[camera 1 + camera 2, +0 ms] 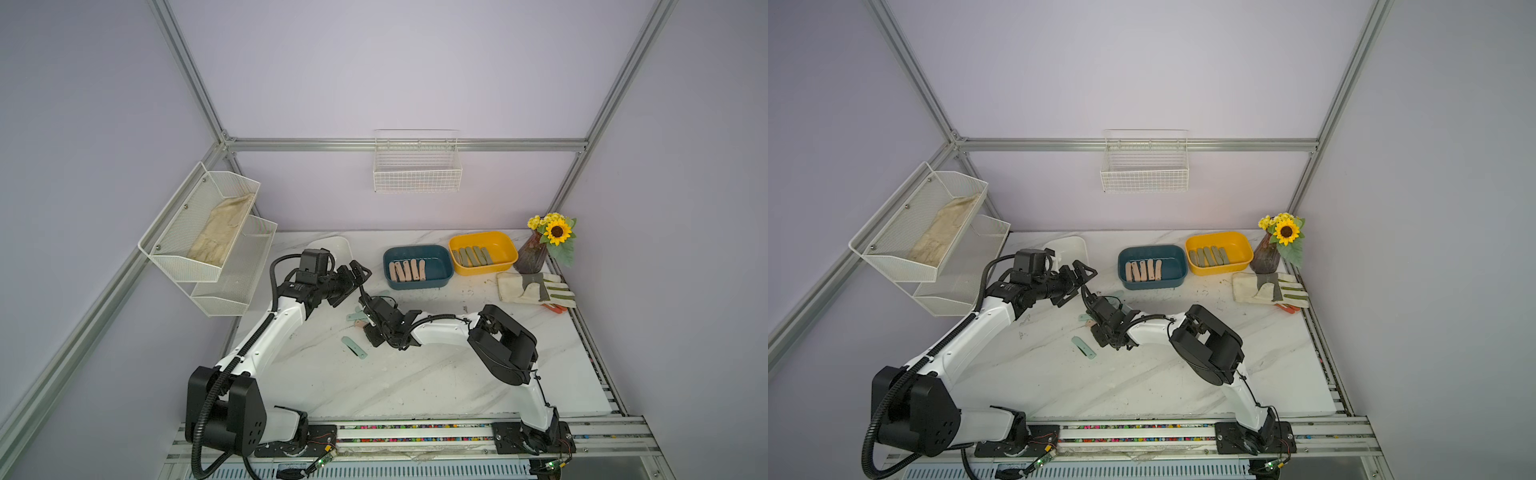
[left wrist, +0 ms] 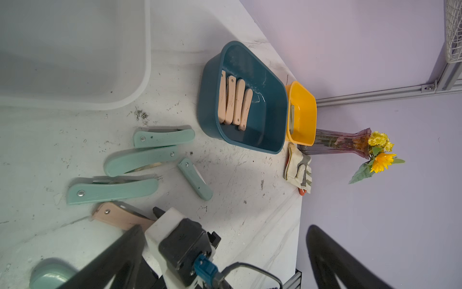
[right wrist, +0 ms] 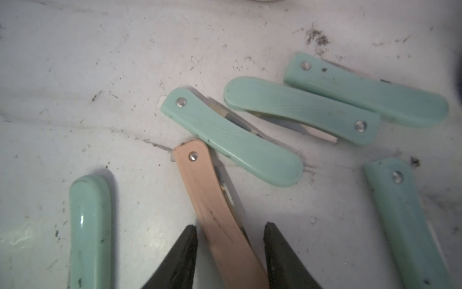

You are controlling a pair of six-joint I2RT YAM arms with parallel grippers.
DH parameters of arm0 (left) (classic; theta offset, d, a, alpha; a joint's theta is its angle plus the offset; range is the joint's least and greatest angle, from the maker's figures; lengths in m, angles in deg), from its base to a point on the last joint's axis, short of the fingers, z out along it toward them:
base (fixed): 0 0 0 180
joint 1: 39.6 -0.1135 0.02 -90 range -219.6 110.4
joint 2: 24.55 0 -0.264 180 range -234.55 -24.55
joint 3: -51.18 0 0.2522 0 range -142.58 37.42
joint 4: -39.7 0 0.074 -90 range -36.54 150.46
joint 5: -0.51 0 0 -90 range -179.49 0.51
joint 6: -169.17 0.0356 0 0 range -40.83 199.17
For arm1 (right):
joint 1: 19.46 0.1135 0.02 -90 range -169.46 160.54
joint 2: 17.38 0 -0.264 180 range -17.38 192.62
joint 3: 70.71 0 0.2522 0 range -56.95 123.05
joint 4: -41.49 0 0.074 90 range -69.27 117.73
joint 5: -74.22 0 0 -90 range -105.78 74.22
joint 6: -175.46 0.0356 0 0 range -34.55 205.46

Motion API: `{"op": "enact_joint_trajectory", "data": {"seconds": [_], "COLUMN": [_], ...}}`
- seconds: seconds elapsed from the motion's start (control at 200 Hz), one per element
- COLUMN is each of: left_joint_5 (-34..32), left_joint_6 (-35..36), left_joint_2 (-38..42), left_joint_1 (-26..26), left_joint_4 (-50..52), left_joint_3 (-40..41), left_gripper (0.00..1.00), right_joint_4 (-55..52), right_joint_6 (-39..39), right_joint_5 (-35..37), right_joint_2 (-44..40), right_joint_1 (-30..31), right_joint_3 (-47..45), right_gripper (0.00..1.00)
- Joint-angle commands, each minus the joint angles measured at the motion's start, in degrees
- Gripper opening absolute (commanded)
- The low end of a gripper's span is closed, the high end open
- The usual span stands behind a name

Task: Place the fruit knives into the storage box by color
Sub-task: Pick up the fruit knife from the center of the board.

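So the big marble counter carries everything. At the back there's a white bin, then a teal box and a yellow box side by side. Off by the yellow one are a flower vase and a striped work glove lying flat.

The left gripper hangs over the counter between the white bin and the teal box, jaws spread wide, nothing in them. The right gripper is down low at the loose pile, jaws parted either side of the pink knife. I can still see a sliver of gap, so it isn't clamped.

Knives: the peach pink ones sit in a row in the teal box and the olive ones in the yellow. Five mint green knives lie loose on the counter around that pink one, and the nearest touches its pivot end.
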Motion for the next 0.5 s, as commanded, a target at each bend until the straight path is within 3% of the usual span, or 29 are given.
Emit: {"op": "enact_joint_trajectory", "data": {"seconds": [0.0, 0.26, 0.495], "left_joint_5": [0.9, 0.8, 1.0], "left_joint_6": [-0.3, -0.2, -0.1], "left_joint_2": [0.2, 0.2, -0.1], "left_joint_1": [0.0, 0.0, 0.0], "left_joint_4": [-1.4, -1.5, -1.7], "left_joint_3": [0.1, 0.3, 0.3], "left_gripper": [1.00, 1.00, 1.00], "right_joint_4": [-9.3, -7.1, -5.5], "right_joint_6": [0.9, 3.1, 6.5], "right_joint_5": [1.3, -0.1, -1.5], "right_joint_2": [3.2, -3.3, -9.8], "right_joint_1": [0.7, 0.7, 0.7], "right_joint_3": [-2.5, -10.0, -18.4], "right_gripper": [0.37, 0.28, 0.26]}}
